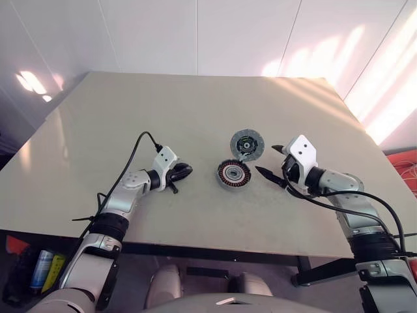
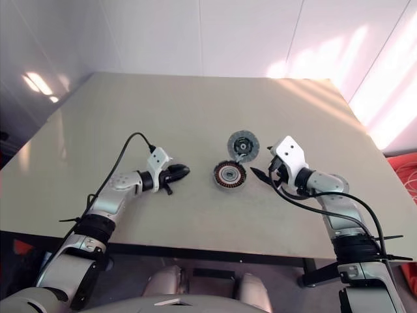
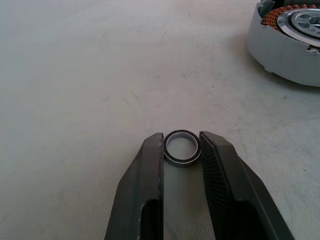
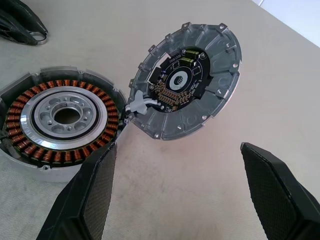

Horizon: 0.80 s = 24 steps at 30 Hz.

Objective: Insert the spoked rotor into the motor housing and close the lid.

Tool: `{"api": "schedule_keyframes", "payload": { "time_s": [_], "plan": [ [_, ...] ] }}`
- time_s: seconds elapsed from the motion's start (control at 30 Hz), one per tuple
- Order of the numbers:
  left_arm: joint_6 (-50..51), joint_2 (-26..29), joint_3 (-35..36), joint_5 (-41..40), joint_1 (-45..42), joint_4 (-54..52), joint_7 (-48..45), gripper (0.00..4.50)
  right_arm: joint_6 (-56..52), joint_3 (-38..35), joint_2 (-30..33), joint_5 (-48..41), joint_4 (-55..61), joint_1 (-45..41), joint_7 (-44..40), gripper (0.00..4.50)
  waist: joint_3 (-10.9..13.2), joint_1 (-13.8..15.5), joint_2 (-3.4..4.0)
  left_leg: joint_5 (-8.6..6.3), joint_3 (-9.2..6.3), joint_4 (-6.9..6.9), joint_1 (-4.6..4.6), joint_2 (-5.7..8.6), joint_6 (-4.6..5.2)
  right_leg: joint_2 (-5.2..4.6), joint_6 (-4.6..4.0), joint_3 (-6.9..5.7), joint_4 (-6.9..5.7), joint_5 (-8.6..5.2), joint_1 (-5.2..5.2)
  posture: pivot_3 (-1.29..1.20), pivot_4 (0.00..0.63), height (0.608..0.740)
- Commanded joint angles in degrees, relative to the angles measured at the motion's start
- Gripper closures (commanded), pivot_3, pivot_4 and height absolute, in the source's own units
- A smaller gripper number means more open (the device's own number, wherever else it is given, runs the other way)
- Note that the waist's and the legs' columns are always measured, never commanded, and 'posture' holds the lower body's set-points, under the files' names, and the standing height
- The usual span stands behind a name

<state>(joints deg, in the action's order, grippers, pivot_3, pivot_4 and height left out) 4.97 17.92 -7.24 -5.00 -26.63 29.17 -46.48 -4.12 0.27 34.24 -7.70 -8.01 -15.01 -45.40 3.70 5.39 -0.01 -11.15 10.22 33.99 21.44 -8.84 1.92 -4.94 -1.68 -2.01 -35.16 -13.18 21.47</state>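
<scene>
The motor housing [image 1: 233, 173] lies open on the table, copper windings around a silvery centre [image 4: 62, 120]. The lid [image 1: 247, 144] rests just behind it, dark ringed inner face up, its edge touching the housing's rim [image 4: 187, 80]. The spoked rotor is out of view. My left gripper [image 1: 182, 171] lies low on the table to the left of the housing, its fingers shut on a small silver ring [image 3: 182, 148]. To the right of the housing and lid my right gripper [image 1: 266, 159] stands wide open, pointing at them with nothing between its fingers [image 4: 176, 149].
The beige table [image 1: 195, 104] is bare around the parts. Its front edge runs close under both forearms. Black cables loop off each wrist. Past the right edge an orange object [image 1: 404, 163] sits on the floor.
</scene>
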Motion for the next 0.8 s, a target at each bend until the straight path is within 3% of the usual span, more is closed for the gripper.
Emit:
{"api": "schedule_keyframes", "payload": {
  "time_s": [0.03,0.27,0.5,0.8],
  "plan": [
    [-0.3,0.7,0.3,0.6,-0.5,0.7,0.6,3.77,0.9,-0.4,0.3,0.1,1.0,-0.9,0.0,0.0,0.0,0.0,0.0,0.0,0.0,0.0,0.0,0.0,0.0,0.0,0.0,0.0,0.01,0.0,0.0,0.0,0.0,0.74],
    [-0.4,0.0,1.5,-1.2,-0.7,-0.9,0.1,3.77,1.0,-0.3,0.2,0.2,0.9,-0.9,0.0,0.0,0.0,0.0,0.0,0.0,0.0,0.0,-0.02,0.0,0.0,0.0,0.0,0.0,0.01,0.0,-0.02,0.0,0.0,0.74],
    [-3.0,-2.1,12.7,-8.1,-7.4,-1.5,9.1,3.77,1.0,0.0,0.0,0.2,0.8,-0.9,0.0,0.0,0.0,0.1,-0.02,-0.01,-0.03,0.0,0.09,0.0,0.01,0.0,0.0,-0.06,0.07,0.0,0.02,0.0,0.0,0.74],
    [-3.9,-1.4,14.0,-7.5,-8.4,-0.8,11.2,3.77,1.4,0.4,-0.4,0.3,0.0,-1.5,0.2,0.0,0.0,0.1,0.03,-0.12,-0.03,0.01,0.28,0.01,0.19,-0.01,0.0,-0.1,0.31,0.0,0.07,0.0,0.0,0.74]
  ]
}}
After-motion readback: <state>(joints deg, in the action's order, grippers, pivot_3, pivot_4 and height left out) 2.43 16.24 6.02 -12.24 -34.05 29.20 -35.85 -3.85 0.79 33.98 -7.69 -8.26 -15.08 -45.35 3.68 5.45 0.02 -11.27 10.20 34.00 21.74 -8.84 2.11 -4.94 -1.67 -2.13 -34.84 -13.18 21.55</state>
